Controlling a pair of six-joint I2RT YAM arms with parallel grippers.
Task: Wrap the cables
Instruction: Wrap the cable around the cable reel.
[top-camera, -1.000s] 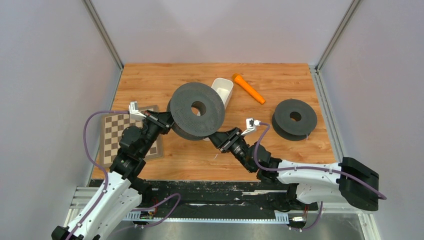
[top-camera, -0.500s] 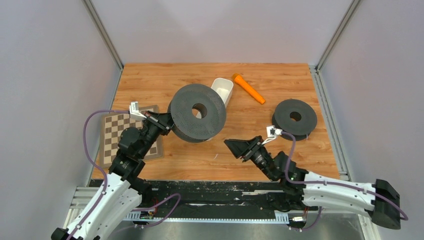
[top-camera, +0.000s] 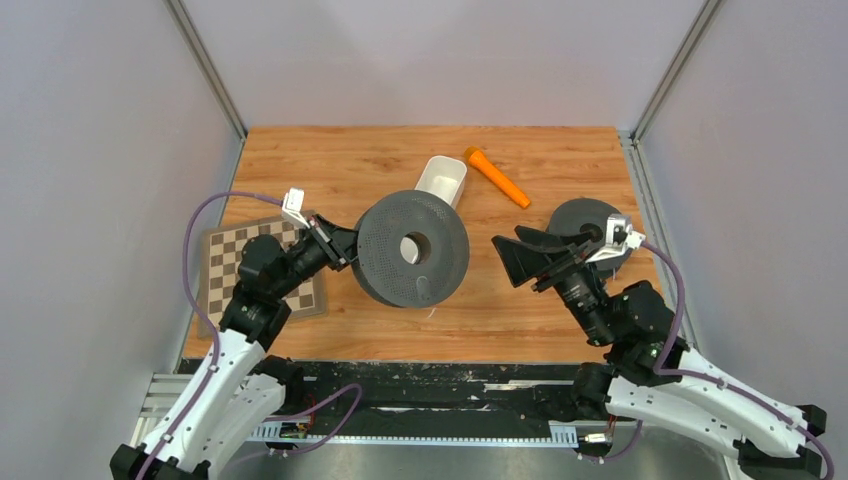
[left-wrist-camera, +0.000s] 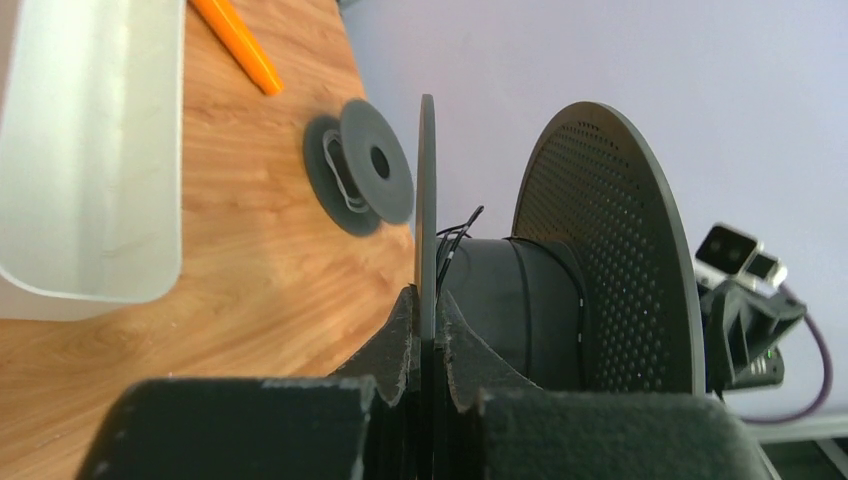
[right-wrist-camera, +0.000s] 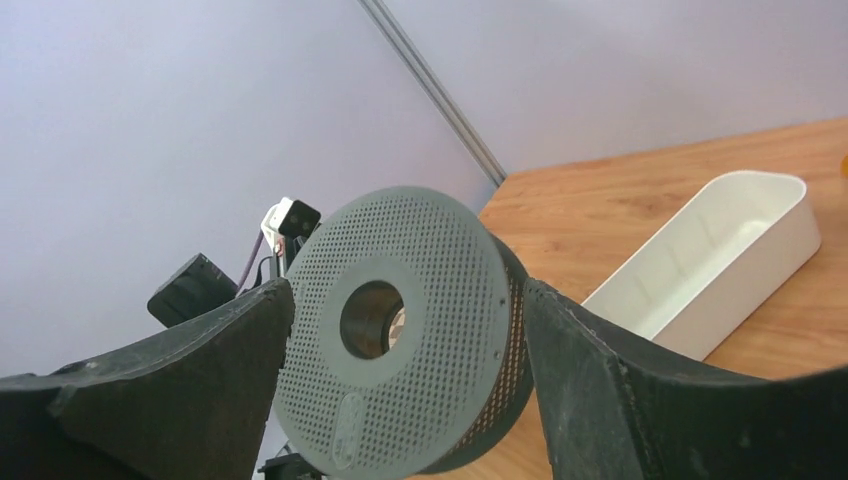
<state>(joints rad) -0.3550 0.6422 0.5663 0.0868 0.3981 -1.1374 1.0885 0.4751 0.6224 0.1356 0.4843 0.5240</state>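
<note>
My left gripper (top-camera: 350, 250) (left-wrist-camera: 428, 295) is shut on the thin near flange of a large perforated dark spool (top-camera: 412, 248) (left-wrist-camera: 600, 250) (right-wrist-camera: 410, 330), held on edge above the table. Thin dark cables (left-wrist-camera: 458, 228) stick out beside its hub, and one thin strand (left-wrist-camera: 580, 310) circles the hub. My right gripper (top-camera: 522, 260) (right-wrist-camera: 408, 290) stands wide open just right of the spool, facing its flat side and apart from it. Nothing lies between its fingers (right-wrist-camera: 620, 390). A short whitish strand (top-camera: 432, 313) lies on the wood below the spool.
A smaller black spool (top-camera: 590, 222) (left-wrist-camera: 360, 165) lies flat behind my right wrist. A white tray (top-camera: 442, 180) (left-wrist-camera: 90, 150) (right-wrist-camera: 720, 250) and an orange stick (top-camera: 497, 177) (left-wrist-camera: 240, 45) lie at the back. A checkerboard (top-camera: 225, 270) lies under the left arm.
The left gripper carried the large spool rightward and toward the front, turning its face to the right arm. The right gripper left the spool, swung right and opened wide.
</note>
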